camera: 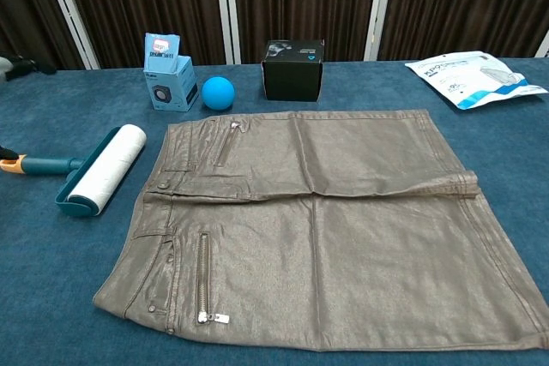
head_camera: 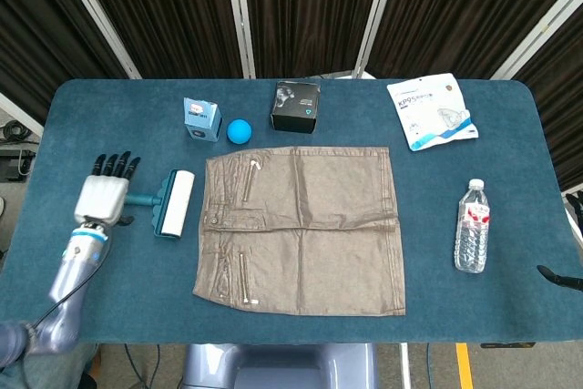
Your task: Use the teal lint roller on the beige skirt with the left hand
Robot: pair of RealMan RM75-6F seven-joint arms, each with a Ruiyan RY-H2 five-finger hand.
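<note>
The teal lint roller (head_camera: 173, 204) (camera: 101, 169) lies flat on the blue table, just left of the beige skirt's (head_camera: 305, 225) (camera: 317, 229) waistband and not touching it. Its handle points left and ends in an orange tip (camera: 9, 163). My left hand (head_camera: 102, 190) hovers at the handle's far end with its fingers spread and nothing in it. The skirt is laid flat in the middle of the table. Only a dark sliver (head_camera: 560, 275) at the right table edge shows of my right side, and I cannot make out a hand's state from it.
Behind the skirt stand a light blue box (head_camera: 201, 118) (camera: 166, 72), a blue ball (head_camera: 239, 131) (camera: 218, 93) and a black box (head_camera: 297, 107) (camera: 293, 69). A mask packet (head_camera: 430, 110) (camera: 476, 68) lies back right. A water bottle (head_camera: 472, 225) lies right of the skirt.
</note>
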